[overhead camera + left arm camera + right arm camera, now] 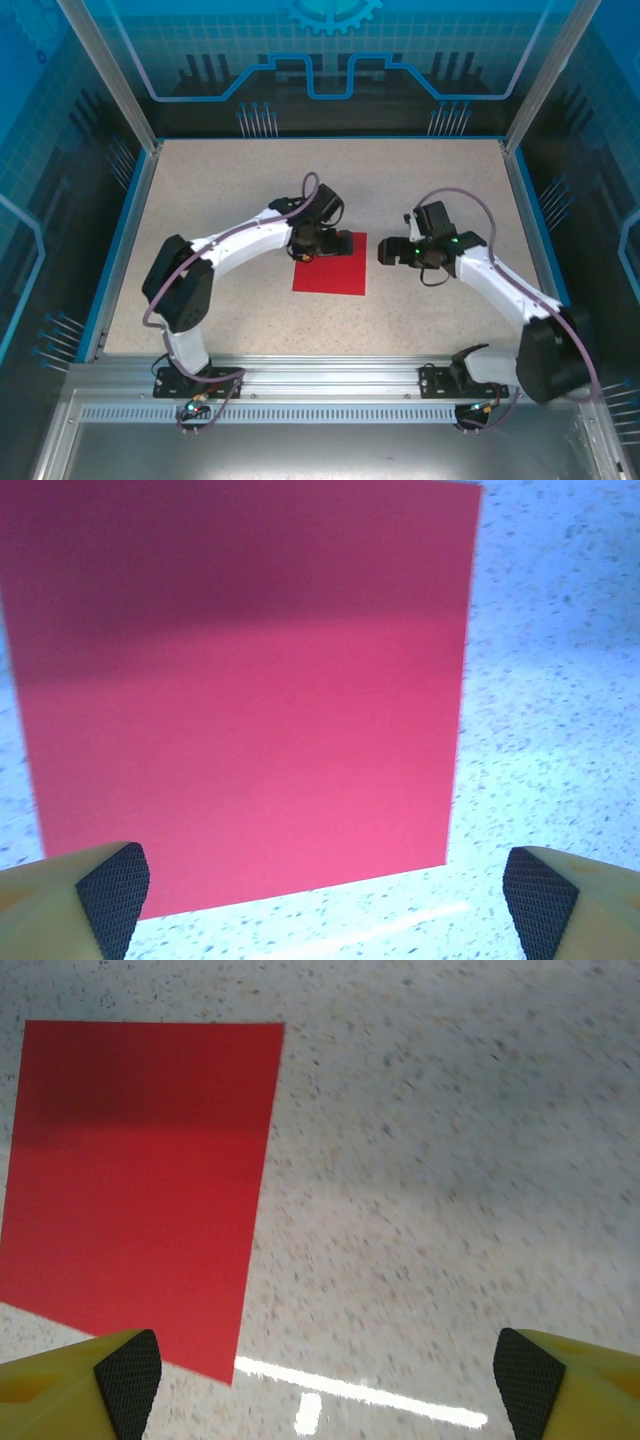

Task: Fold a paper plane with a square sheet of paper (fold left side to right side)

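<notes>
Red square sheet of paper (330, 264) lies flat and unfolded at mid-table (230, 200). Left gripper (325, 885) sits over the sheet's far edge, jaws spread wide, nothing between them. Right gripper (325, 1370) is just beside the sheet's right edge, jaws likewise apart, empty.

no readable text, labels, numbers, or signs

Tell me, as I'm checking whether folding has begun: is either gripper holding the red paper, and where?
Nothing is held. The left gripper and right gripper are open; the square sheet of paper lies flat on the table.
</notes>
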### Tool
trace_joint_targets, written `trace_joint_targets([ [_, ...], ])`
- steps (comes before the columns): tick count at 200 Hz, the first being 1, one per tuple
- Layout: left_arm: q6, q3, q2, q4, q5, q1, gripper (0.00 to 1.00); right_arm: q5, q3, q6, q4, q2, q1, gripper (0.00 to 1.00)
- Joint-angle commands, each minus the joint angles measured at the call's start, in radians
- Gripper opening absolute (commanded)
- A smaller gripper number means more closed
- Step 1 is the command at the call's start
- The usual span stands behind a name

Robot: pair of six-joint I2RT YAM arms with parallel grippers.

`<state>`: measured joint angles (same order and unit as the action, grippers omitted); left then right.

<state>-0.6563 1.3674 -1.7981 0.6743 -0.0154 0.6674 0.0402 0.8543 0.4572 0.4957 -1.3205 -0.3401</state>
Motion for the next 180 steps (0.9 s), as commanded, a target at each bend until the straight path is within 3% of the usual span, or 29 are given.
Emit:
trace_joint_targets([
  [1, -0.028, -0.107, 0.007, -0.066, -0.082, -0.037, 0.95, 0.028, 0.1, -0.001, -0.054, -0.14, -0.025, 0.84],
  [44, -0.029, -0.13, -0.046, -0.112, -0.129, -0.043, 0.94, 0.014, 0.319, -0.005, -0.039, -0.413, -0.081, 0.77],
  [82, -0.034, -0.126, -0.094, -0.127, -0.13, -0.043, 0.94, -0.04, 0.478, -0.01, 0.007, -0.589, -0.12, 0.77],
  [139, -0.041, -0.14, -0.119, -0.122, -0.117, -0.043, 0.93, -0.047, 0.572, -0.004, 0.054, -0.715, -0.143, 0.78],
  [180, -0.054, -0.16, -0.13, -0.128, -0.112, -0.04, 0.93, -0.067, 0.549, 0.004, 0.069, -0.72, -0.158, 0.78],
])
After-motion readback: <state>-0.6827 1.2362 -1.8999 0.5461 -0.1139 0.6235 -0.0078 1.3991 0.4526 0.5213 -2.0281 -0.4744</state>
